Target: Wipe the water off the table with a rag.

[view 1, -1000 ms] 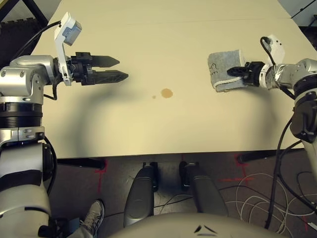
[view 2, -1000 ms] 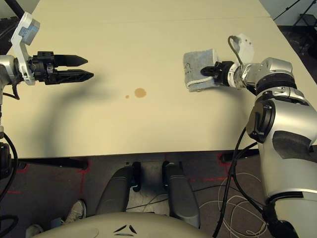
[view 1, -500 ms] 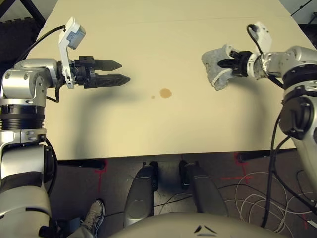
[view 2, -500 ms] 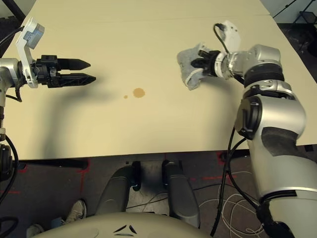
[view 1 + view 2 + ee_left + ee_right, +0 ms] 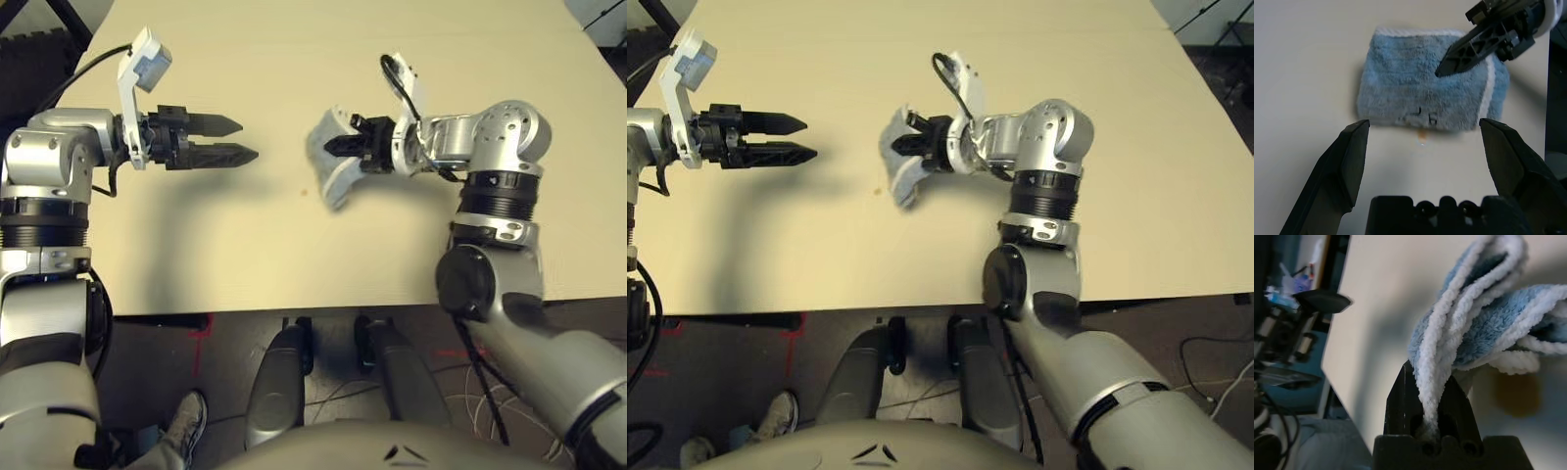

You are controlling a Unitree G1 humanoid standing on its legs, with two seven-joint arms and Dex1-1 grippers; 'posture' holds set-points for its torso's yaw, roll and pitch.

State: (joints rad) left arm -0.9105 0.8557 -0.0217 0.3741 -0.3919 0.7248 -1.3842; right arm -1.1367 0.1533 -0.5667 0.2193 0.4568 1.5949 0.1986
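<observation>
The grey rag (image 5: 328, 168) with its white edge hangs pinched in my right gripper (image 5: 341, 147), which is shut on it, just above the middle of the table (image 5: 294, 255). The rag's lower edge drapes over the water; in the eye views just the tiny droplet (image 5: 304, 192) shows beside it. In the right wrist view the brownish spot (image 5: 1512, 394) lies beneath the folded rag (image 5: 1484, 323). The left wrist view has the water (image 5: 1421, 135) peeking from under the rag (image 5: 1425, 93). My left gripper (image 5: 247, 138) hovers open to the left of the rag, holding nothing.
The table's front edge (image 5: 323, 305) runs close to my body, with dark floor, red tape marks and cables below it. A faint seam (image 5: 1068, 34) crosses the far part of the tabletop. Bare tabletop spreads to the right of my right arm.
My right arm has swung the rag leftward from the right side of the table to over the water spot, which it now covers. The left gripper has stayed in place, open.
</observation>
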